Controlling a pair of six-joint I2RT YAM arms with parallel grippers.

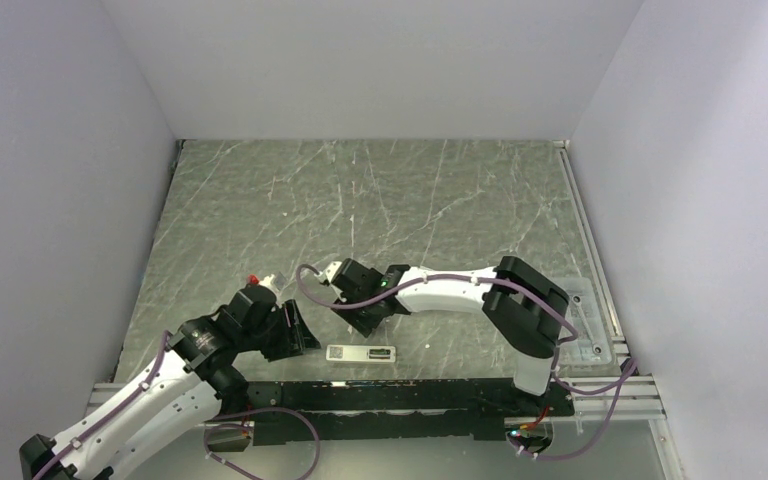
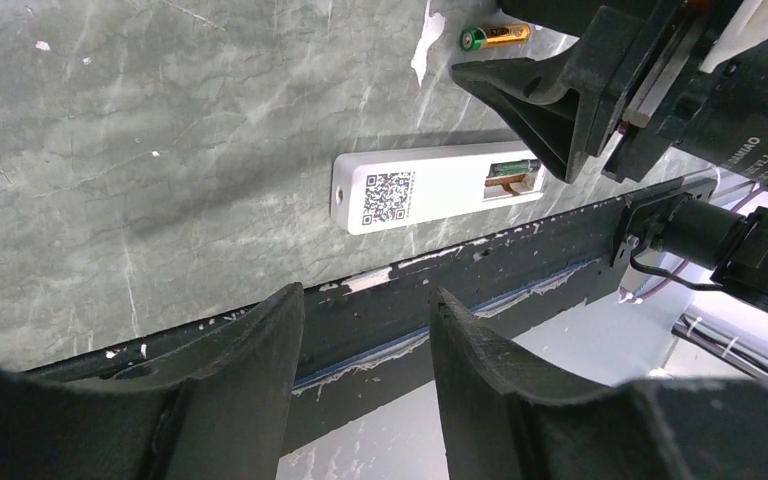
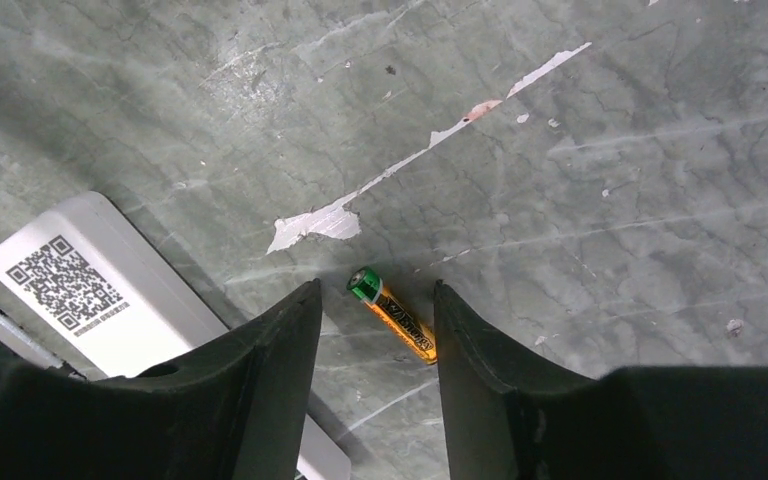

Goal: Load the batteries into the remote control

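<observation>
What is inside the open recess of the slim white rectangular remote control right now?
The recess of the remote control shows a battery and a small brownish-orange piece, too small to identify. Its far end is covered by a black finger of the right gripper.

In view are one remote control (image 2: 435,187), two batteries (image 3: 393,314) and two hands: left hand (image 2: 365,300), right hand (image 3: 375,288).

White arms (image 1: 450,288), black tools (image 2: 365,300), purple cables (image 1: 301,283)

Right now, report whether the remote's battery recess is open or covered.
Open: the remote control lies code side up, its recess uncovered, the interior showing.
</observation>
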